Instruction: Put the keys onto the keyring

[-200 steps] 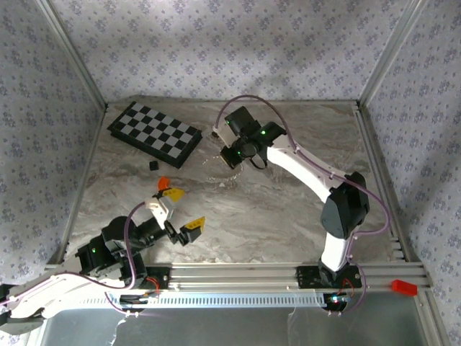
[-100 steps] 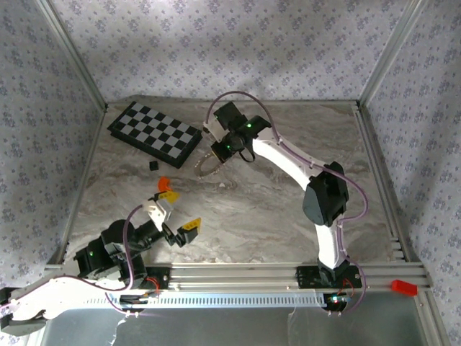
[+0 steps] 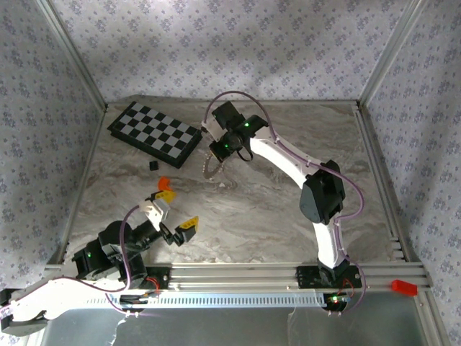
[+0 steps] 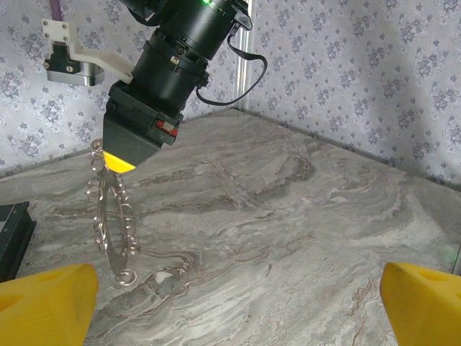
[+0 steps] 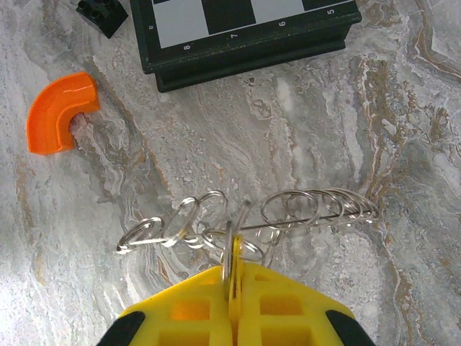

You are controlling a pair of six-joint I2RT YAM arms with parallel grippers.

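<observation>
Left gripper: near-left of the grey marbled table, yellow fingertips spread wide, nothing between them. It faces far-right, toward the ring.

Orange curved plastic piece: lies flat just beyond the left gripper. A small black block sits between it and the board. In the top view I cannot tell a small gold key apart from the yellow fingertip beside the orange piece.

Black-and-white checkerboard: far-left, flat, apart from everything else.

Thin silver keyring with many small silver rings strung on it: centre-far of the table, just right of the board's near corner. It hangs on edge. Its low end is above the surface.

Right gripper: yellow pads clamped narrow on the ring's top rim, pinching the wire edge-on.

Step in hand, my read: the right arm presents the ring so a key can be fed on.

To do it well:
- Grip the main wire itself, not a dangling small ring, or the cluster may swivel.
- Hold the ring steady and turned broadside to the left arm.
- Let the hanging rings settle first.
- The left arm needs the key picked up by its head, with the hole free.
- The wire is thin and slippery, so watch for it rotating in the pads.
</observation>
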